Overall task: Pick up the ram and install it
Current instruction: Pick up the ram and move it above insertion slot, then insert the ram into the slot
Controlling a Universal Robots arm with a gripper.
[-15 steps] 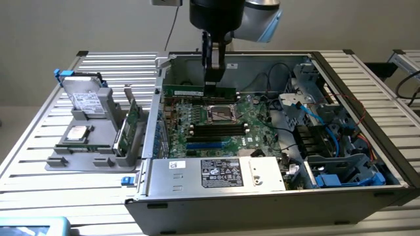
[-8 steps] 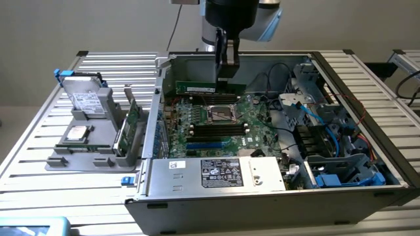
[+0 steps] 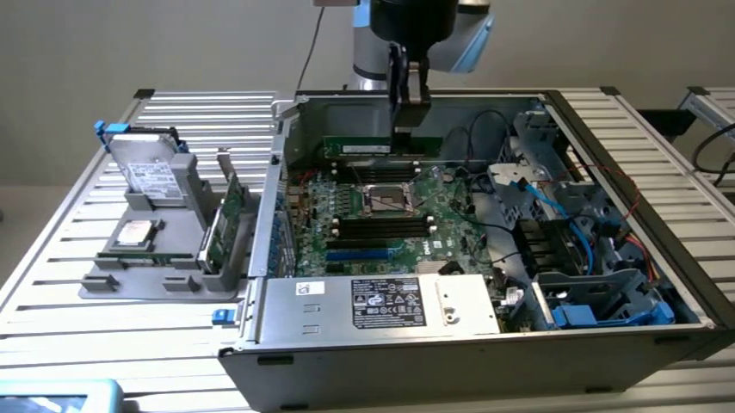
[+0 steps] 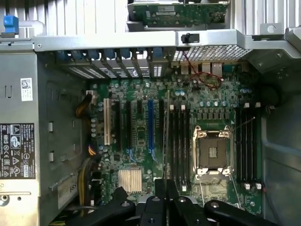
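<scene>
Soft, even light falls from above in the exterior view. The worktop (image 3: pixel 172 344) is bright and pale, while the case (image 3: pixel 460 374) is darker inside, with shade under its far wall. In the wrist view the motherboard (image 4: pixel 141 141) is evenly lit and the gripper (image 4: pixel 165 183) looks nearly black.

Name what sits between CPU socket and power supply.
Exterior view: past the CPU socket, black memory slots, then expansion slots, then the power supply.
</scene>
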